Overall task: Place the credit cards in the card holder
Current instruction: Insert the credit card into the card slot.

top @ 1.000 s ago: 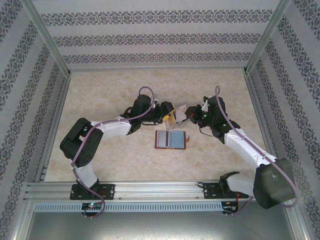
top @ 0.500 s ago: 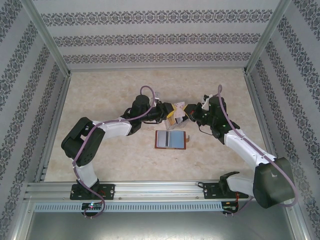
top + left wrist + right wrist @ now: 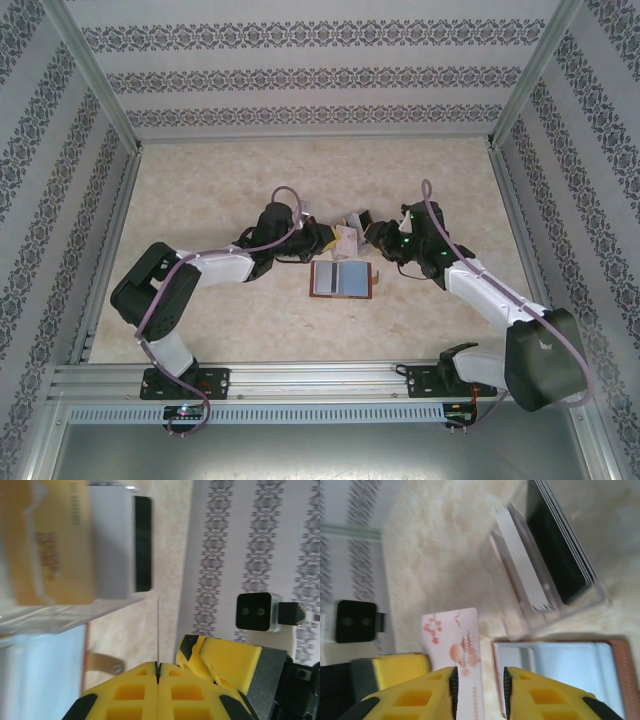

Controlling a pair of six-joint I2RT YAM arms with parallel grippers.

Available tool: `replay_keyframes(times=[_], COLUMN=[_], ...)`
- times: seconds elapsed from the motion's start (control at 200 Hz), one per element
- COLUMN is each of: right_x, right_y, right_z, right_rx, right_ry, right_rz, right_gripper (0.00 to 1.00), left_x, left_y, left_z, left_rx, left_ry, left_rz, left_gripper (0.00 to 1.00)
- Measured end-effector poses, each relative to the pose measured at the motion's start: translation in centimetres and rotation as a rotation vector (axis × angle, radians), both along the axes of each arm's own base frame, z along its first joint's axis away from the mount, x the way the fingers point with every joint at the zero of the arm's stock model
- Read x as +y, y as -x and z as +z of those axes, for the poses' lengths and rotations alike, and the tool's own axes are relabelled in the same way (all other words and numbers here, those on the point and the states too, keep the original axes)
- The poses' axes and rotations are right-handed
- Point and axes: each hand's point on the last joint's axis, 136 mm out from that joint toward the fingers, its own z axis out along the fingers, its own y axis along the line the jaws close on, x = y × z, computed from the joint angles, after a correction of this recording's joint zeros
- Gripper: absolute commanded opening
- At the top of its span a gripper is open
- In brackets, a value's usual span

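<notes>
Our left gripper (image 3: pixel 157 666) pinches the blossom-printed card (image 3: pixel 456 635) by one edge, near the open card holder (image 3: pixel 369 282) lying flat on the surface. The right gripper (image 3: pixel 480 674) hangs over the card, narrowly parted. If it closes off-centre, the card could twist loose.

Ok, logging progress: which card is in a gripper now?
The white plastic card with pink blossoms, pinched in the left gripper's shut jaws; the tan, grey and black cards sit in the clear plastic case.
</notes>
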Motion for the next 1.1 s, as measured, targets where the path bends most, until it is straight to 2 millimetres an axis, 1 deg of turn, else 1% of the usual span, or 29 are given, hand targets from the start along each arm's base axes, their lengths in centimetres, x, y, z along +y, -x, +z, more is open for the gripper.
replay_keyframes(times=[0.08, 0.14, 0.19, 0.26, 0.37, 0.57, 0.709, 0.784, 1.009, 1.099], right_x=[0.8, 1.1, 1.3, 1.1, 0.5, -0.3, -1.0, -0.9, -0.7, -0.6], right_y=[1.2, 2.0, 2.6, 3.1, 3.5, 3.8, 4.3, 3.9, 3.5, 3.4], right_z=[-2.0, -3.5, -4.9, -6.7, -8.4, -9.6, -11.0, -10.9, -11.0, -11.0], right_rx=[0.036, 0.068, 0.099, 0.144, 0.179, 0.192, 0.228, 0.220, 0.218, 0.216], right_ry=[0.072, 0.118, 0.151, 0.199, 0.254, 0.314, 0.365, 0.374, 0.380, 0.382], right_rz=[0.056, 0.090, 0.117, 0.134, 0.146, 0.162, 0.174, 0.182, 0.190, 0.194], right_gripper=[0.16, 0.11, 0.11, 0.11, 0.10, 0.10, 0.09, 0.09, 0.08, 0.08], left_x=[1.3, 1.9, 2.2, 2.4, 2.5, 2.2, 2.1, 2.0, 1.1, 1.1], left_y=[1.1, 1.8, 2.3, 3.0, 4.0, 4.3, 4.3, 4.2, 4.5, 4.5], left_z=[-1.0, -1.7, -2.5, -3.8, -5.4, -6.6, -8.0, -8.4, -8.5, -8.5], left_rx=[0.002, 0.001, 0.002, 0.011, 0.015, -0.014, -0.011, -0.016, -0.061, -0.069], left_ry=[-0.070, -0.110, -0.140, -0.180, -0.227, -0.273, -0.278, -0.275, -0.240, -0.233], left_rz=[0.006, 0.006, 0.002, -0.012, -0.033, -0.050, -0.051, -0.051, -0.064, -0.057], left_gripper=[0.00, 0.00, 0.00, 0.00, 0.00, 0.00, 0.00, 0.00, 0.00, 0.00])
